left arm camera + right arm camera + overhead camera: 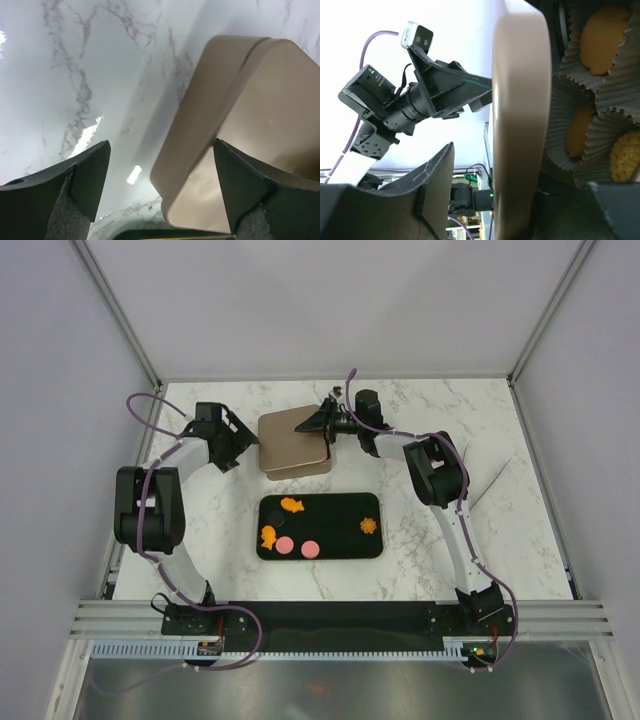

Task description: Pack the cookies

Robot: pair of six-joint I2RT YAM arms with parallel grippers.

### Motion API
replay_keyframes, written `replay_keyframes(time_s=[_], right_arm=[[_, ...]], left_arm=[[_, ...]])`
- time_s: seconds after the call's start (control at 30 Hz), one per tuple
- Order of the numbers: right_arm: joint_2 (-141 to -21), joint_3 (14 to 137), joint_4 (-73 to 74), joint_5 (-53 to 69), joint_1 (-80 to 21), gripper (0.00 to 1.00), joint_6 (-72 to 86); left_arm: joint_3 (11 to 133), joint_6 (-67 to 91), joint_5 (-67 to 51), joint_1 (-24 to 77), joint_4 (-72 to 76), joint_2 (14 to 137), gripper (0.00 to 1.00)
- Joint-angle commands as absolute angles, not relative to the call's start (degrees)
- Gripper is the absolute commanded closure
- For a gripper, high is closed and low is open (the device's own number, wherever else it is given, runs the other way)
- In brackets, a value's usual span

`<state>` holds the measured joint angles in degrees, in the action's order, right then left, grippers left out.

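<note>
A tan box (300,468) stands behind the black tray (372,504), its lid (290,435) slightly askew. My right gripper (326,422) is open at the lid's far right corner. The lid's rim (520,100) stands between the jaws, with a gap to the left finger (437,185). Past the rim, orange cookies (605,32) lie in grey paper cups (570,95) inside the box. Several more cookies lie on the tray: two orange fish (292,505), two pink discs (285,545) and an orange flower (368,526). My left gripper (236,445) is open and straddles the box's near left corner (175,195).
White marble tabletop (430,550) lies all round, with enclosure walls on three sides. The left arm's camera (417,35) and wrist (395,110) show beyond the lid in the right wrist view. The tray's edge (175,234) shows just below the left fingers.
</note>
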<state>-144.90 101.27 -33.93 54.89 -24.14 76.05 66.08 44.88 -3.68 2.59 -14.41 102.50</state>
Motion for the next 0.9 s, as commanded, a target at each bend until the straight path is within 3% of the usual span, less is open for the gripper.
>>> replay_keyframes(time_s=[0.0,0.53,0.87], right_arm=[[-141.68,99.67,-35.42,53.09,-23.38,0.49,74.09],[-138.78,97.65,-31.38,52.12,-23.03,0.48,70.40],[-135.97,98.53,-21.37,49.66,-22.68,0.48,62.49]], left_arm=[[67.77,43.16,-9.57,3.08,-9.86,102.57,0.08],[65.66,44.21,-24.34,3.60,2.98,108.10,0.07],[64.25,45.26,-26.02,3.69,6.15,108.02,0.09]])
